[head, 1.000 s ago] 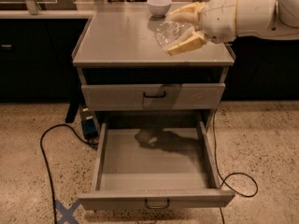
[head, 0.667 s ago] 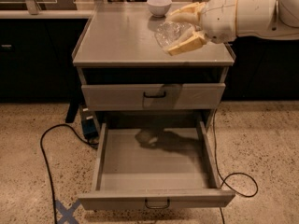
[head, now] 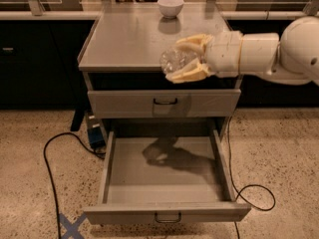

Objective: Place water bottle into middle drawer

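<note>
My gripper (head: 175, 60) is shut on the water bottle (head: 173, 59), a small clear plastic bottle held lying sideways between the cream fingers (head: 192, 72). It hangs at the front edge of the cabinet top (head: 124, 44), above the closed upper drawer front. The middle drawer (head: 164, 185) is pulled wide open below, with a bare grey floor, side walls and a front panel with a small dark handle (head: 167, 217). The arm's shadow falls on the drawer floor.
A white round bowl (head: 170, 6) stands at the back of the cabinet top. The closed drawer front (head: 164, 102) sits above the open one. Black cables (head: 50, 158) run over the speckled floor on both sides, with a blue tape cross (head: 70, 226) at the front left.
My gripper has moved down and toward the front of the cabinet with the bottle in it. Its shadow on the drawer floor has shifted. The drawer has not moved.
</note>
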Motion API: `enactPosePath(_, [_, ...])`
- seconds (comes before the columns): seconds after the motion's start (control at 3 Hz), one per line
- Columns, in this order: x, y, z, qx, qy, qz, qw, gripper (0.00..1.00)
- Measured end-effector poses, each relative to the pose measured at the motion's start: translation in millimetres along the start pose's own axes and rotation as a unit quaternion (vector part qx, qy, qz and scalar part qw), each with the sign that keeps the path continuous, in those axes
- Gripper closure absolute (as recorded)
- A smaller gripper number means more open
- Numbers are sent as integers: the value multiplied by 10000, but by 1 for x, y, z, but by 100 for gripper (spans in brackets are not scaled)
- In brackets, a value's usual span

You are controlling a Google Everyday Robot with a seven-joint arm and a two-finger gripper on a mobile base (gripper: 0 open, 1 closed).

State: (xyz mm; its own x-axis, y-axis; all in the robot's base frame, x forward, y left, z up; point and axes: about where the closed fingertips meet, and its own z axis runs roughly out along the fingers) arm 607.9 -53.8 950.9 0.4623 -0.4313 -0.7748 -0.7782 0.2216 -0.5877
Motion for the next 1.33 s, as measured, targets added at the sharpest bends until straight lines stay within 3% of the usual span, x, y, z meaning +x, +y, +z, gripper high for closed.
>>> enactPosePath(0.33, [21,49,11,-145,-80,347,9993,100])
enactPosePath(0.67, [33,80,17,-243,-117,603,9978,100])
enactPosePath(1.0, [33,80,17,-243,-117,603,9978,100])
enactPosePath(1.33, [51,104,24,-507,-272,564,9967,100])
